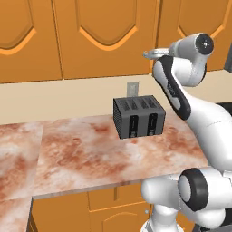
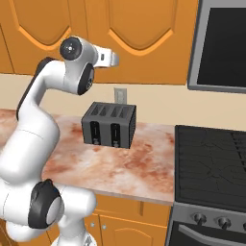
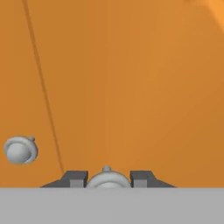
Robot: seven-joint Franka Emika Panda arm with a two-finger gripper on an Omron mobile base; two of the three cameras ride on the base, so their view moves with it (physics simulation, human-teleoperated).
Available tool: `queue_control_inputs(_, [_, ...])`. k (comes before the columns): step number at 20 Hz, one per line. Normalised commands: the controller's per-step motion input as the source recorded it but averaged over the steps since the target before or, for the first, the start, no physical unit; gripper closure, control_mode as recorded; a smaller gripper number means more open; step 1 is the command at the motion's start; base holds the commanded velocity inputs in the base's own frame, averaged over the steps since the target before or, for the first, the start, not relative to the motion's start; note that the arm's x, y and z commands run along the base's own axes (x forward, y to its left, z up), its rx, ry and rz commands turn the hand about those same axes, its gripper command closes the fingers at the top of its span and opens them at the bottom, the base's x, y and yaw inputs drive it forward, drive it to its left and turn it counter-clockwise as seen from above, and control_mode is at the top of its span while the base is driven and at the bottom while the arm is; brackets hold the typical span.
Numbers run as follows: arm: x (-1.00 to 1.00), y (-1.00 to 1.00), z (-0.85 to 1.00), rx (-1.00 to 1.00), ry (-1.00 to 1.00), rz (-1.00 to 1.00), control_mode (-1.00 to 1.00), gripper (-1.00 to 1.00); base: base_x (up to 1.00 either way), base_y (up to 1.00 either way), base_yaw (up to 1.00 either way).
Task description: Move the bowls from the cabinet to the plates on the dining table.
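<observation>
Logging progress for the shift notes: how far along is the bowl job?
Nothing looks done: the cabinet doors are shut. In hand: the gripper has its fingers either side of a silver knob on a door. Left: open it, then carry both bowls to the plates.

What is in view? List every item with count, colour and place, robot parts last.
cabinet: one run of arched-panel doors, orange, on the wall above the counter.
knobs: two, silver, on the cabinet doors; one sits between the fingertips, the other off to the side in the hand view.
counter: one, reddish-brown and white marbled, below the cabinet.
toaster: one, black, four slots, on the counter by the wall.
wall outlet: one, pale grey, on the beige wall behind the toaster.
stove: one, black top with grey front and knobs, right of the counter.
microwave: one, dark with grey frame, above the stove.
lower cupboards: orange, under the counter.
gripper: one, dark fingertips, closing on a knob.
arm: one, white with dark joints, reaching up to the cabinet.
</observation>
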Motion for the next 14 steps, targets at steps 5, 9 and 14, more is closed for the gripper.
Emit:
queue_control_inputs(5, [-0.79, -0.35, 0.00, 0.00, -0.15, 0.08, -1.00, 1.00, 0.00, 0.00, 0.00])
queue_control_inputs(9, [-0.79, -0.45, 0.00, 0.00, -0.16, 0.10, -1.00, 1.00, 0.00, 0.00, 0.00])
queue_control_inputs(14, [-0.74, -0.50, 0.00, 0.00, -0.15, 0.10, -1.00, 1.00, 0.00, 0.00, 0.00])
